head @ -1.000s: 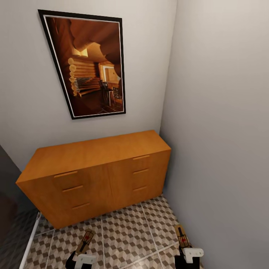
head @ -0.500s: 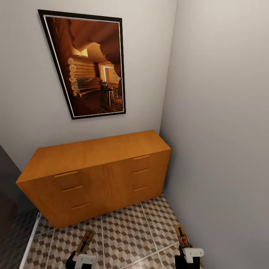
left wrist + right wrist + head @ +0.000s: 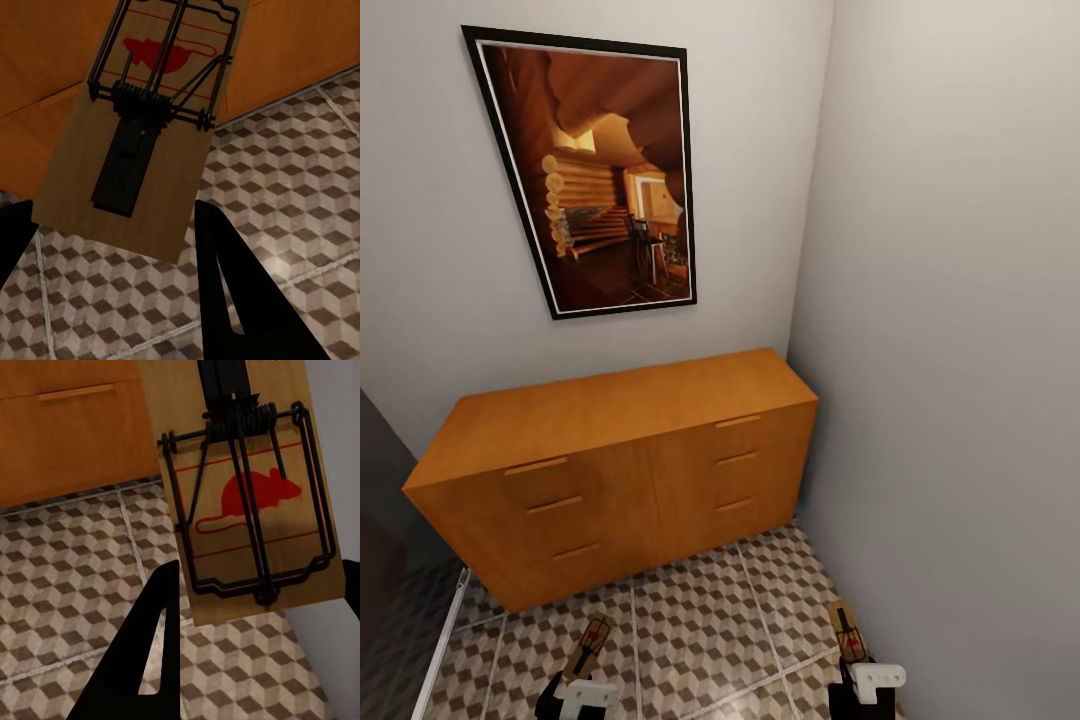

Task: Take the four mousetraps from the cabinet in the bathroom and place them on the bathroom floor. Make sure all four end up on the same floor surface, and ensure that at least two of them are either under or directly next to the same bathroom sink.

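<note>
Item: cabinet [image 3: 620, 470] at my 12 o'clock, drawers shut, contents unseen. My left end effector [image 3: 582, 672] grips one mousetrap [image 3: 591, 643]; my right end effector [image 3: 857, 662] grips a second mousetrap [image 3: 846, 630]. Both hang above cube-patterned bathroom floor [image 3: 700, 630]. Framed picture [image 3: 595, 170] on wall.

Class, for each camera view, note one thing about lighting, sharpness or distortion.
Head view: wide-angle skew slants the framed picture and the cabinet; soft, even light. Left wrist view: mousetrap sharp, pale sheen on the bathroom floor. Right wrist view: the other mousetrap crisp, black fingers featureless.
</note>
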